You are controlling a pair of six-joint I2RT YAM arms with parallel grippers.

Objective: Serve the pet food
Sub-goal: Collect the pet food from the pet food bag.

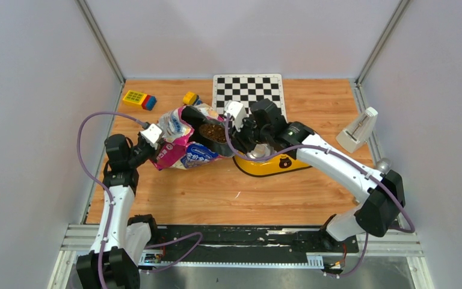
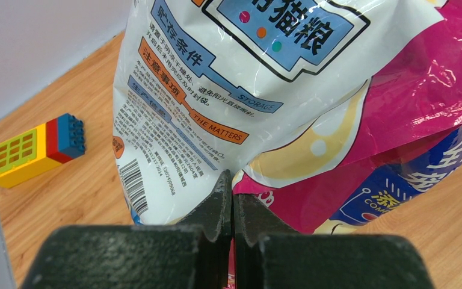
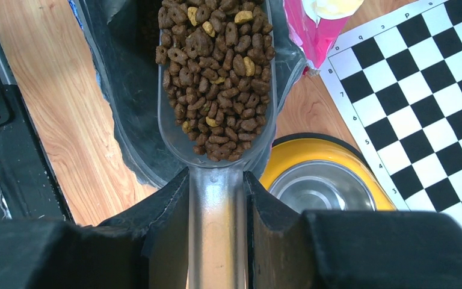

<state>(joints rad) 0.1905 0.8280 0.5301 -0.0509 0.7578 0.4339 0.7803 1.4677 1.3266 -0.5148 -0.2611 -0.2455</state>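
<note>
Left arm [image 1: 113, 198] bent at the elbow, wrist turned inward; left gripper [image 2: 233, 180] fingers pressed together, the bag [image 2: 228, 90] edge pinched between their tips; right arm [image 1: 337, 162] stretched forward-left; right gripper [image 3: 216, 177] fingers clamping the scoop [image 3: 216, 229] handle between them.

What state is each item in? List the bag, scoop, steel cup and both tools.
bag: open, pinched at one edge
scoop: heaped with kibble, at bag mouth
steel cup: empty
left tool: shut on bag
right tool: shut on scoop
</note>
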